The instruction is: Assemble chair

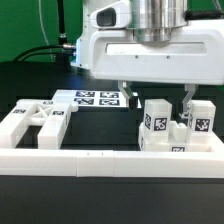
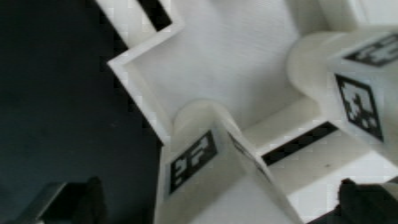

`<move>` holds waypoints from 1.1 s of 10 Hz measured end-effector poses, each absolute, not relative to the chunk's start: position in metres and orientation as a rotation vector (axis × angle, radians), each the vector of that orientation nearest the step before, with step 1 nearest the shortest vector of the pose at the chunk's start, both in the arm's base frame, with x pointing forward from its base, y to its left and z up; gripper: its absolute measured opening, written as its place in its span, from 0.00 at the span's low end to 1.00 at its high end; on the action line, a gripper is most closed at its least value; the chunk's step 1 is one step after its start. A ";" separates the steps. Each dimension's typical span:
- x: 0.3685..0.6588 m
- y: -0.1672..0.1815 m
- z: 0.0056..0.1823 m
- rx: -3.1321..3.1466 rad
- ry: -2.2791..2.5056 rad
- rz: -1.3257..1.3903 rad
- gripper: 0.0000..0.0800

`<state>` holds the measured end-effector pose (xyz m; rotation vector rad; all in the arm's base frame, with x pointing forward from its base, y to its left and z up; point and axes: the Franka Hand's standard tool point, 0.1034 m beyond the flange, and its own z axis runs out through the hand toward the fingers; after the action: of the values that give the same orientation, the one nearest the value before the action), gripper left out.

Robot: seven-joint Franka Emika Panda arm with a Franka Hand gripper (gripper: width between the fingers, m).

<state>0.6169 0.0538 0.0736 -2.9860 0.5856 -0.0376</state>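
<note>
The chair's white tagged pieces lie in two groups. At the exterior view's right, two chunky blocks stand upright on a low white piece. My gripper hangs just above them, open, its fingers spread wider than the nearer block. In the wrist view a tagged upright piece rises between my dark fingertips without touching either. A second tagged piece stands beside it on a flat white slab. More chair pieces lie at the exterior view's left.
The marker board lies flat at the back of the black table. A long plain white rail runs along the front edge. Dark cables hang behind at the exterior view's left.
</note>
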 end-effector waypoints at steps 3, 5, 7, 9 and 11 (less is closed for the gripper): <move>0.617 0.053 0.074 -3.042 0.320 -0.050 0.81; 0.617 0.053 0.073 -3.097 -0.058 -0.068 0.81; 0.617 0.052 0.072 -3.102 -0.127 -0.063 0.73; 0.617 0.052 0.072 -3.102 -0.124 -0.063 0.50; 0.617 0.052 0.072 -3.103 -0.063 -0.062 0.36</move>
<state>0.6166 0.0522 0.0722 -3.1027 -0.0632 -0.0620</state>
